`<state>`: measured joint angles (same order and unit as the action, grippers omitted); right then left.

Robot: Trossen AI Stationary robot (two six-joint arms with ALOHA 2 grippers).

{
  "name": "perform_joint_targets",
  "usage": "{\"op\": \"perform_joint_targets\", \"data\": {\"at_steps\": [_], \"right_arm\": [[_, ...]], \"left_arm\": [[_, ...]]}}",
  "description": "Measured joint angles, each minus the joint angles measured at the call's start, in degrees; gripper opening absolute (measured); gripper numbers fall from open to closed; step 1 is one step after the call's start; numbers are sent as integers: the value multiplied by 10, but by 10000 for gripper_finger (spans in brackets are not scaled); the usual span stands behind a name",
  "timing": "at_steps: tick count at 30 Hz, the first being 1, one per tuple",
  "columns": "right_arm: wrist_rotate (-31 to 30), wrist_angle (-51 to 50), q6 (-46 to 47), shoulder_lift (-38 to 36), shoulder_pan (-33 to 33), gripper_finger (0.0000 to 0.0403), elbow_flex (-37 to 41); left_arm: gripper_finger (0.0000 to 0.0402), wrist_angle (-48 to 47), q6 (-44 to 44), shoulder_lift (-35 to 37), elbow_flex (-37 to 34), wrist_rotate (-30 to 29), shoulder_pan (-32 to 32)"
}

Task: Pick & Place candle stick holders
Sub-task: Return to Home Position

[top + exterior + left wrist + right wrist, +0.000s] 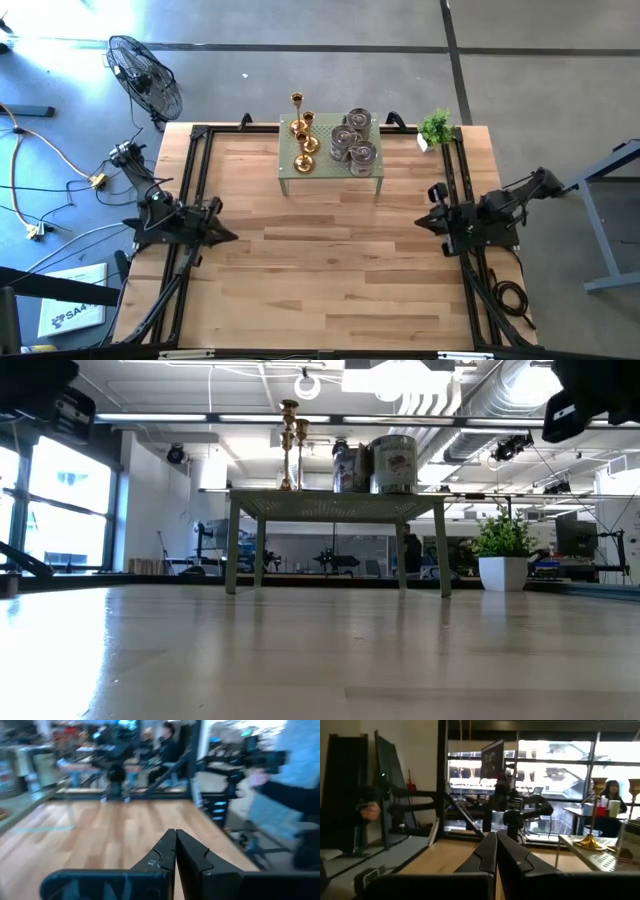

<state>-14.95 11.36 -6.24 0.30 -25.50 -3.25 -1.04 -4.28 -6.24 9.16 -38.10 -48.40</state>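
Both arms sit drawn back at the desk's (330,285) side edges, well apart from the shelf (330,180) between them at the far middle of the desk. The left hand (231,236) points inward from the left edge. Its wrist view shows the fingers pressed together with nothing between them (175,837). The right hand (419,222) mirrors it from the right edge, also closed and empty (496,837).

Three holders and three cans stand on the shelf. The three gold holders (304,135) form a line along its left side, running from the back edge toward the front. In the low view they rise as thin stems of differing heights (290,445). The three silver cans (353,140) are grouped close together on the right half, upright, and the low view shows them as squat cylinders (392,465) just beside the gold holders. The right wrist view catches one gold base (590,842) on the shelf's edge.

A small plant (436,126) in a white pot stands on the desk near the shelf's right end — off the shelf, not on it (503,552). A fan (148,78) stands on the floor beyond the desk's far left corner. Both wrist views show people in the room behind, too blurred to tell more.
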Motion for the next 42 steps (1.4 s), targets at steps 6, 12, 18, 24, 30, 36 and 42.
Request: {"op": "perform_joint_targets", "data": {"at_steps": [6, 12, 18, 24, 30, 36, 42], "right_arm": [[-30, 10, 20, 1, 1, 6, 27], [-19, 10, 33, 0, 15, 1, 27], [-10, -3, 50, 0, 33, 4, 27], [-20, -41, 82, 0, 44, 2, 27], [-25, -38, 94, 0, 50, 3, 27], [-25, -37, 104, 0, 50, 4, 27], [-25, -38, 114, 0, 50, 5, 27]], "left_arm": [[7, 42, 30, 58, -52, 66, 0], [7, 52, 21, 59, -80, 78, 0], [7, 54, 12, 59, -83, 106, 0], [7, 70, 46, 58, -83, 123, 0], [7, 85, 70, 59, -84, 144, 0], [7, 79, 48, 58, -84, 232, 0], [7, 74, 41, 57, -85, 286, 0]]}}
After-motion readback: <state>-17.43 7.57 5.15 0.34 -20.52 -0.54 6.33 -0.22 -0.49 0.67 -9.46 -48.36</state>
